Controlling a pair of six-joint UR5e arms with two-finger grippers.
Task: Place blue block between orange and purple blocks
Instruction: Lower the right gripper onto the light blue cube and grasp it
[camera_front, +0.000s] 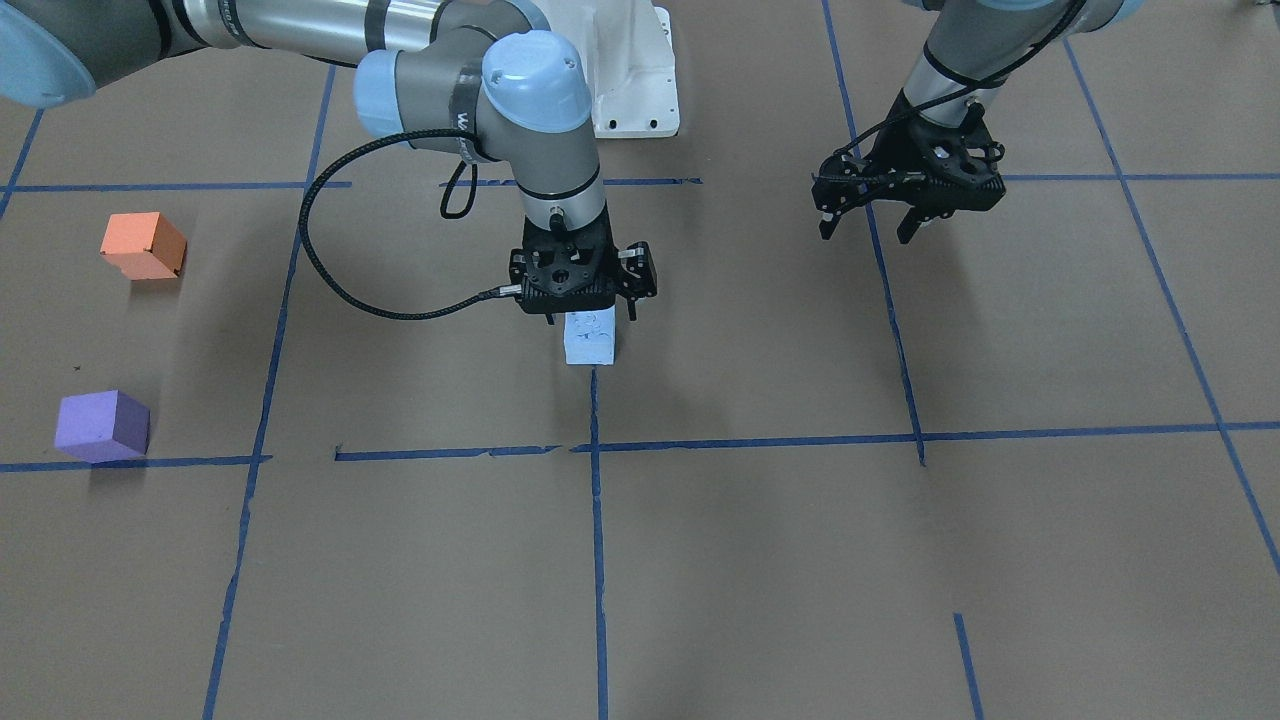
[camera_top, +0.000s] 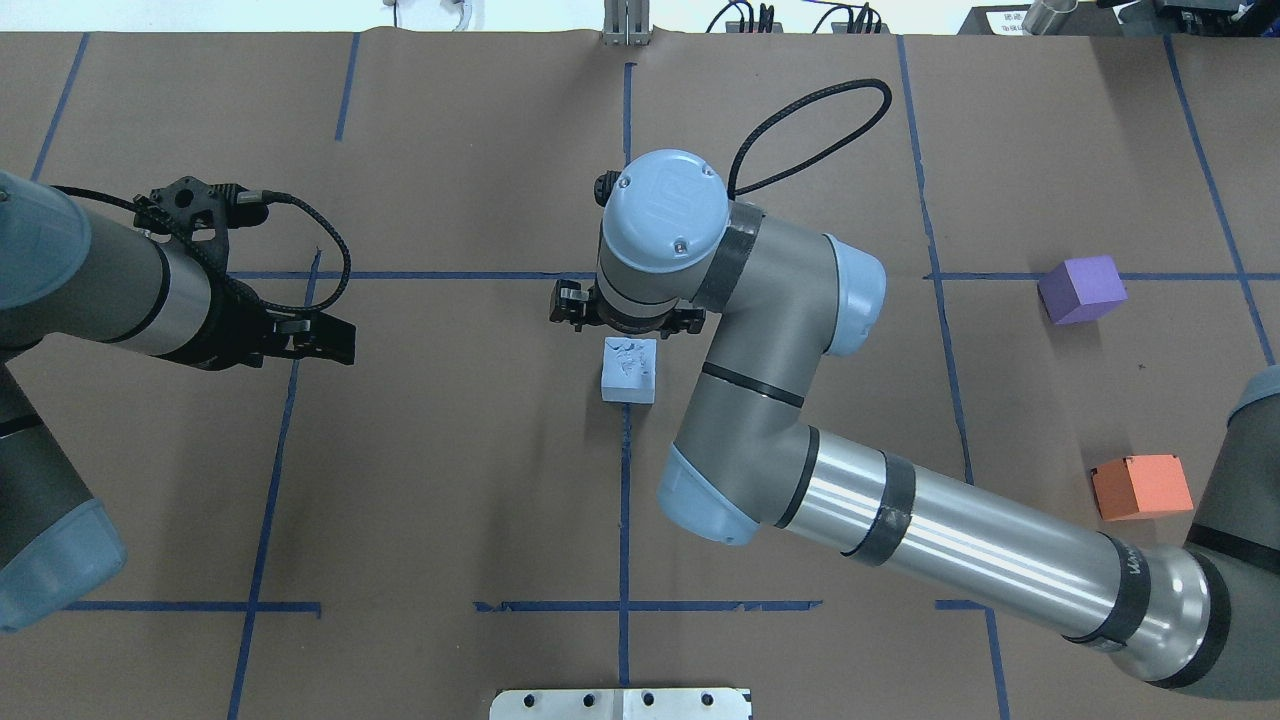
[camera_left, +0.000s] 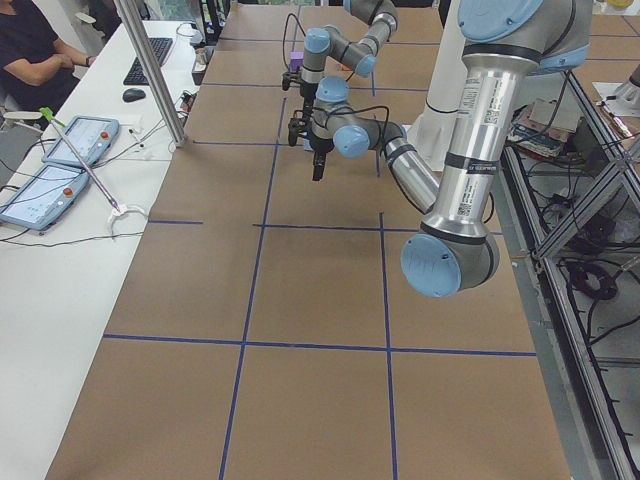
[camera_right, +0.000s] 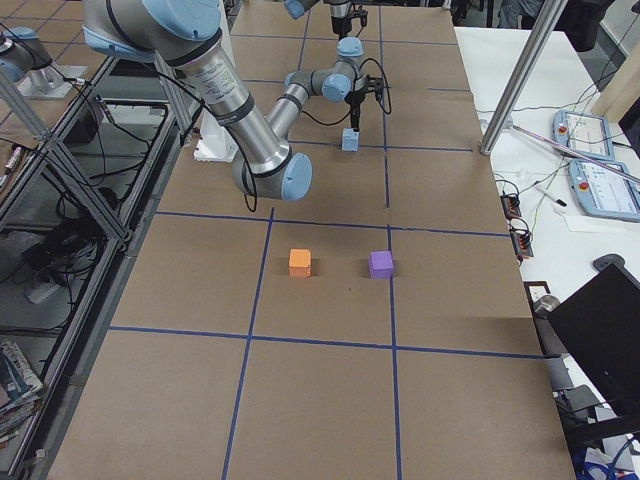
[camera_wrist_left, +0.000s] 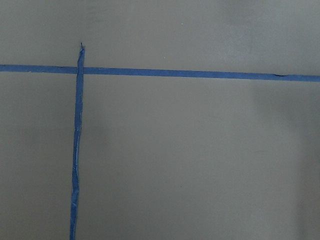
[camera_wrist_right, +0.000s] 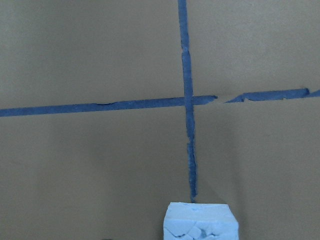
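Note:
The light blue block (camera_front: 590, 338) stands near the table's middle on a blue tape line; it also shows in the overhead view (camera_top: 629, 370) and at the bottom of the right wrist view (camera_wrist_right: 200, 223). My right gripper (camera_front: 590, 312) hangs open just above it, a finger on each side, not closed on it. The orange block (camera_front: 143, 245) and the purple block (camera_front: 102, 426) sit apart on the robot's right side, with a gap between them (camera_top: 1142, 487) (camera_top: 1081, 289). My left gripper (camera_front: 865, 228) is open and empty, held above bare paper far from all blocks.
Brown paper with a blue tape grid (camera_front: 597, 520) covers the table. The robot's white base plate (camera_front: 635, 100) is at the robot's edge. A side table with tablets (camera_left: 60, 170) and a metal pole (camera_right: 520, 70) stand beyond the far edge.

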